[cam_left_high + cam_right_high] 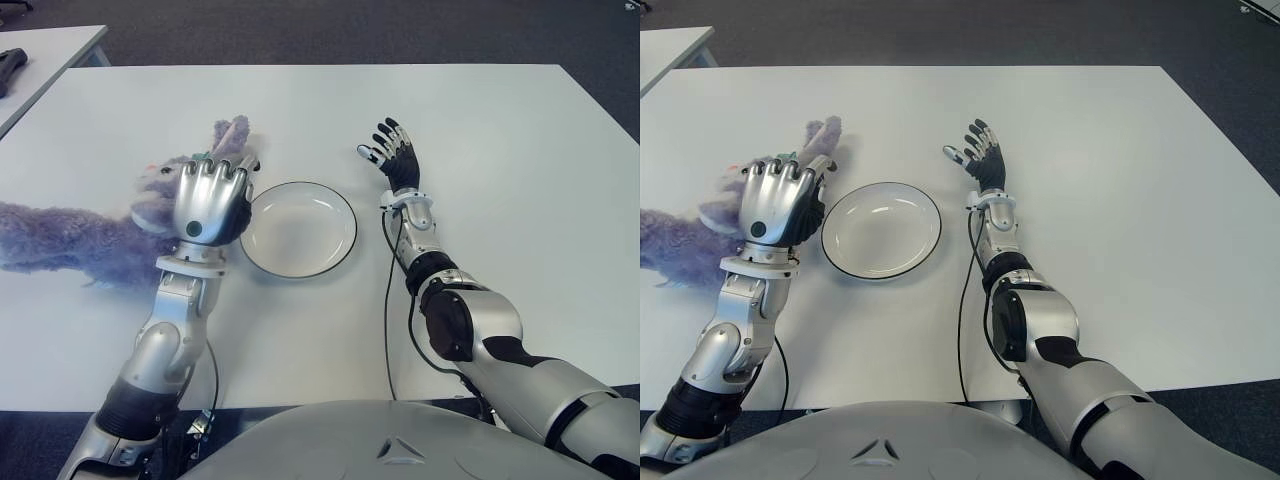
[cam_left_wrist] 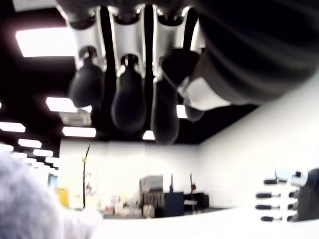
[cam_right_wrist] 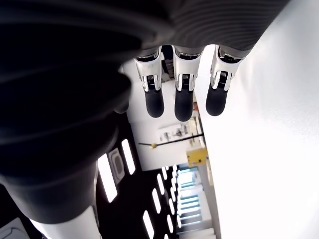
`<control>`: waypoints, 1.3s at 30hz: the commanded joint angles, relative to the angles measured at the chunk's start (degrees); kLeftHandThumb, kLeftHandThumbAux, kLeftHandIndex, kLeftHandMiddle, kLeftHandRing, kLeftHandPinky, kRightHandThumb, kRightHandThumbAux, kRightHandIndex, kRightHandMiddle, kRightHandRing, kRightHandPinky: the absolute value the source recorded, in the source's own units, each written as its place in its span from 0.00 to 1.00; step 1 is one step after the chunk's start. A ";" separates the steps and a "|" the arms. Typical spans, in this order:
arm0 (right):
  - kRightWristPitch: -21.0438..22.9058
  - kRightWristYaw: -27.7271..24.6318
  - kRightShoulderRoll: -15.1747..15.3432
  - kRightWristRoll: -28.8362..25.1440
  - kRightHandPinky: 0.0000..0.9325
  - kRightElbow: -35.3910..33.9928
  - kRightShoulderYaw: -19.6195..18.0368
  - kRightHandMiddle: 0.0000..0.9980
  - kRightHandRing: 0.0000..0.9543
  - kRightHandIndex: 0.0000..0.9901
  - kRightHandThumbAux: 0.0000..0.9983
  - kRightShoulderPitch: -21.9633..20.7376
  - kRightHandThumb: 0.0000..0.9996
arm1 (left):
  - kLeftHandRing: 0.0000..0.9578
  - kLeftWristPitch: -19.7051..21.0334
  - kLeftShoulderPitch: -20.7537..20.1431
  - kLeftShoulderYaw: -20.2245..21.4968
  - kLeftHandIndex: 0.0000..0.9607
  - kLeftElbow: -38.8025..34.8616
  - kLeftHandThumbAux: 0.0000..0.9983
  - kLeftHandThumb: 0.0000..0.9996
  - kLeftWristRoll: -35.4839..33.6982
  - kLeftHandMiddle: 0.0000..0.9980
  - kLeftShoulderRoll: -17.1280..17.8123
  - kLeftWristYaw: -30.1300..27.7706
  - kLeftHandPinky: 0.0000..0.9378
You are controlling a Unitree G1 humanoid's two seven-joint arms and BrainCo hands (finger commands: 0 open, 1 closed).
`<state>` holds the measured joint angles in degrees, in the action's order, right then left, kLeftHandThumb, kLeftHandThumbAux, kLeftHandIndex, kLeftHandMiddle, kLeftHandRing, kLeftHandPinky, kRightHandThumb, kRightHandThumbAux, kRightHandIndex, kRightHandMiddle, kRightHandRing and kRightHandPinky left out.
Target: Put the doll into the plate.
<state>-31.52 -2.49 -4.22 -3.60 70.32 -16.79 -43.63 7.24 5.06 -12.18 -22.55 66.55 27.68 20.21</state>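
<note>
A purple furry doll (image 1: 95, 235) lies on the white table (image 1: 520, 180) along its left edge, its body stretched toward that edge and its head and one ear pointing toward the middle. The left hand (image 1: 208, 200) is over the doll's head, back of the hand up, with its fingers (image 1: 215, 172) curled downward above the fur. In the left wrist view the fingertips hang free with nothing between them, and only a bit of purple fur shows at the side, so the hand is curled but grips nothing. Just to the right of this hand, near the middle of the table, sits a round white plate (image 1: 298, 229) with a dark rim; it holds nothing, and the doll lies beside it, outside the rim. To the right of the plate is the right hand (image 1: 392, 155), its fingers spread and holding nothing, its forearm reaching back to the near edge of the table.
</note>
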 commanded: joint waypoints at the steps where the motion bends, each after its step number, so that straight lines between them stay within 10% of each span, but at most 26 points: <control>1: 4.51 0.73 -4.50 -0.29 0.15 7.41 -1.03 0.12 0.12 0.10 0.86 13.42 0.03 | 0.52 -4.02 0.19 1.26 0.40 0.40 0.68 0.82 -1.20 0.50 1.02 2.74 0.54; 5: 4.68 0.76 -4.48 -0.10 0.15 7.44 -0.85 0.12 0.12 0.10 0.87 13.41 0.04 | 0.28 -6.51 2.39 0.49 0.15 -3.54 0.47 0.45 -1.80 0.27 0.32 2.68 0.24; 11: 4.34 0.95 -4.56 -0.03 0.15 7.43 -0.78 0.12 0.12 0.10 0.86 13.41 0.05 | 0.14 -9.54 4.82 -0.02 0.05 -10.13 0.43 0.35 -3.91 0.16 -0.28 -0.59 0.03; 24: 3.97 1.68 -5.90 -1.66 0.18 7.24 -2.22 0.14 0.15 0.13 0.83 13.09 0.12 | 0.00 -9.45 6.75 2.89 0.00 -17.16 0.35 0.05 -0.34 0.00 -0.05 -8.83 0.00; 39: 4.97 1.53 -4.93 0.27 0.15 7.46 -0.78 0.13 0.12 0.12 0.83 13.04 0.12 | 0.00 -6.83 5.31 8.62 0.00 -19.54 0.24 0.05 4.66 0.00 -1.31 -15.11 0.00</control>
<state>-31.52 -1.89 -4.25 -3.63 70.32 -17.20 -43.62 -1.33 10.34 -5.95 -40.69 68.68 27.10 9.89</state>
